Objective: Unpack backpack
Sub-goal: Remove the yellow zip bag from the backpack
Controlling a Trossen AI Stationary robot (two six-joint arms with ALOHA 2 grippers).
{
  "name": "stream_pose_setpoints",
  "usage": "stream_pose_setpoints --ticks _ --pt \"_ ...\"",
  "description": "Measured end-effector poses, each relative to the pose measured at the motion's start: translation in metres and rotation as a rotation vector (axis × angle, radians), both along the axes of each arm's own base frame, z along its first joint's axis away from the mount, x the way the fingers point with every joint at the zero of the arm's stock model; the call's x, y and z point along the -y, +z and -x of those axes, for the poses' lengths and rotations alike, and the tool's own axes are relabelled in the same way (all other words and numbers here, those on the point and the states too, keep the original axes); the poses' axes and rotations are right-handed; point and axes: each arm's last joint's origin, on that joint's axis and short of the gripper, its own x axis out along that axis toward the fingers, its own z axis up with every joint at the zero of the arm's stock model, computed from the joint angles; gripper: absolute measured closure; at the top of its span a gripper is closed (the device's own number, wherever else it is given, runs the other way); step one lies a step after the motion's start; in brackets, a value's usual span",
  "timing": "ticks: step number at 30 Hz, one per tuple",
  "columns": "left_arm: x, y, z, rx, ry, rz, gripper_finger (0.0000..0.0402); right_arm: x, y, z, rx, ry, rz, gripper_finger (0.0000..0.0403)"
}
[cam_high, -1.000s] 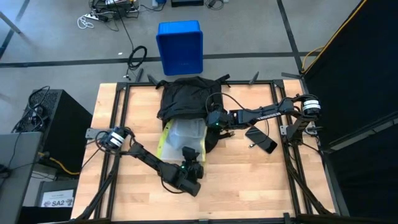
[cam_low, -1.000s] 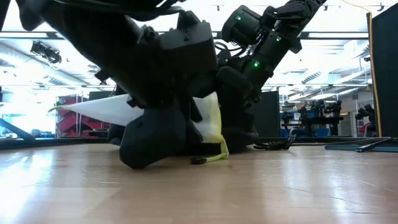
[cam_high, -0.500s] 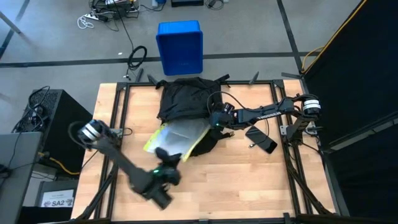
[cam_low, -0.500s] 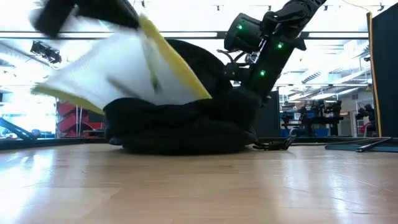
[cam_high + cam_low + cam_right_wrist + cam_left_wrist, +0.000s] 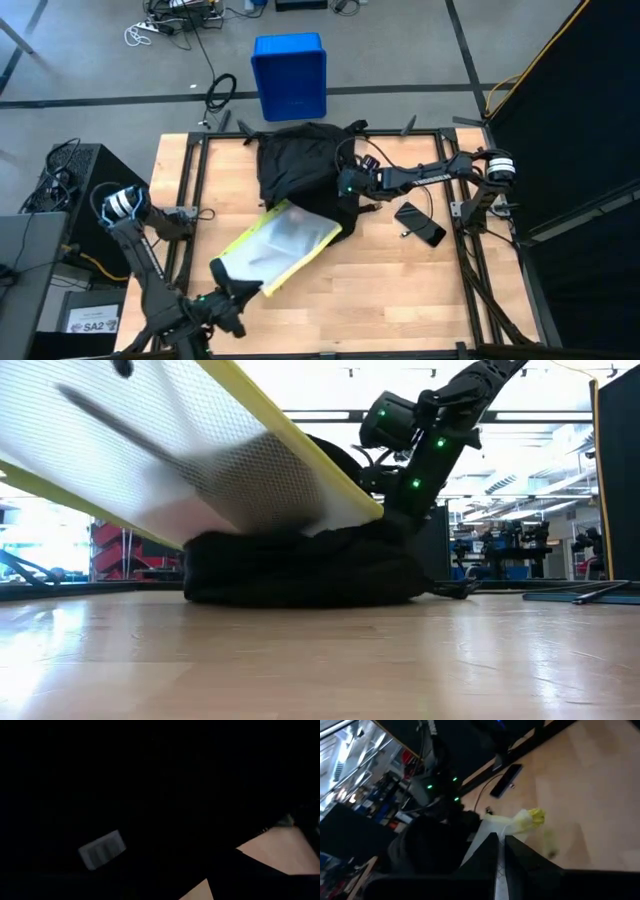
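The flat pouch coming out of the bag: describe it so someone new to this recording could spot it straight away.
Start at the black backpack at the far middle of the wooden table. Lying from its near edge toward the left gripper, whose fingers are shut on one end, is a flat pouch. Its translucent white mesh face and yellow border are the only bright thing among dark gear.

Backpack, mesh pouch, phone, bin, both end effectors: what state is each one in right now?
backpack: slumped on table, pouch mostly out
mesh pouch: held tilted, yellow-edged
phone: flat on table
blue bin: upright on floor
left end effector: shut on pouch corner
right end effector: at backpack, grip unclear
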Motion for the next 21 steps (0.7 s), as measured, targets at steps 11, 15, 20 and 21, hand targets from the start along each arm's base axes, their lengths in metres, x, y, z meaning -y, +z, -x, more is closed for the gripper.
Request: stream_pose_setpoints --ticks 11,15,20,21 --pt "0.012 -0.003 0.026 -0.022 -0.083 0.068 0.0401 0.022 0.002 0.003 0.028 -0.067 0.011 0.0279" --pt "0.0 -0.025 0.02 -0.119 -0.028 0.131 0.0401 0.018 0.011 0.0 -0.008 -0.013 0.043 0.0283" --pt "-0.015 -0.053 0.02 -0.194 0.049 0.188 0.0401 0.014 0.044 -0.005 0.06 0.025 0.1 0.0293" --pt "-0.017 -0.057 0.022 -0.2 0.055 0.189 0.0401 0.014 0.051 -0.005 0.07 0.035 0.11 0.0294"
